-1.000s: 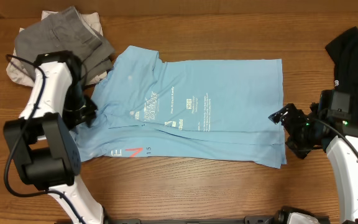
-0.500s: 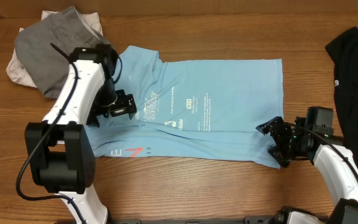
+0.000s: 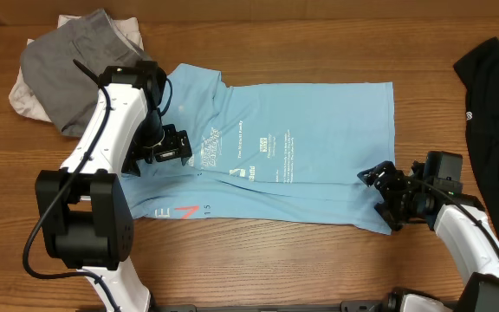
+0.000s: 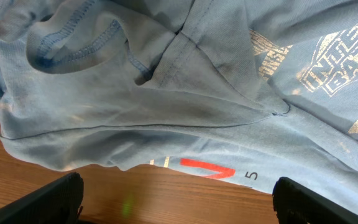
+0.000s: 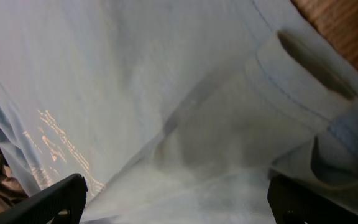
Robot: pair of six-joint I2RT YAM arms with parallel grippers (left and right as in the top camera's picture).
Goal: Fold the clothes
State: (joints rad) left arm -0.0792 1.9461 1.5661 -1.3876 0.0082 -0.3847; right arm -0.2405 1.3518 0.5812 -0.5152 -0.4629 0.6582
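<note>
Left fingers (image 4: 55,204) and right fingers (image 5: 58,200) stand spread, blue T-shirt (image 3: 319,130) beneath both.

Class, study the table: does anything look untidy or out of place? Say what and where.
The light blue T-shirt lies half folded centrally, its collar end rumpled and lower layers uneven. A grey garment lies crumpled at the left; a black garment is bunched at the right edge.

table (image 3: 275,269) | brown wood | grain running left to right across overhead view
</note>
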